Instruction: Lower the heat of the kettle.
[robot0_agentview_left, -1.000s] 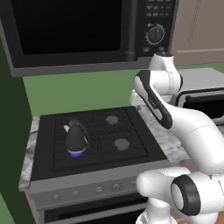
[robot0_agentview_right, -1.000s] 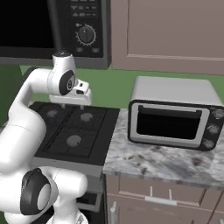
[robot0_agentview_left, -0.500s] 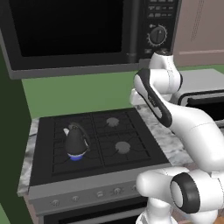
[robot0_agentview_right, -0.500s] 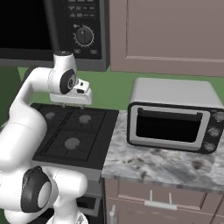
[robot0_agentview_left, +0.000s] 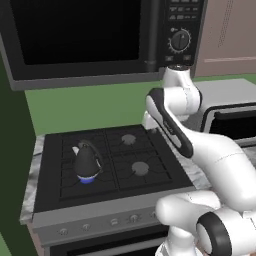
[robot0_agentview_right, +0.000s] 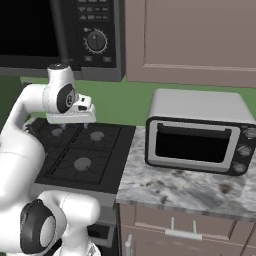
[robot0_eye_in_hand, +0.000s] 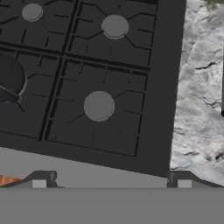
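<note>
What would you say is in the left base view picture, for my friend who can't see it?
A small dark kettle sits on the stove's front-left burner over a blue flame. The white robot arm rises at the right, below a black microwave.

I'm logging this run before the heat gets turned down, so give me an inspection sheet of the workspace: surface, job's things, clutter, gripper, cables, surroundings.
Surface: black stove with four burners, marbled counter beside it.
Job's things: kettle upright on the front left burner, blue glow beneath; knob panel along the stove front.
Clutter: nothing seen.
Gripper: gripper open, above the stove, holding nothing.
Cables: nothing seen.
Surroundings: microwave above the stove, toaster oven on the counter, cabinets above.
</note>
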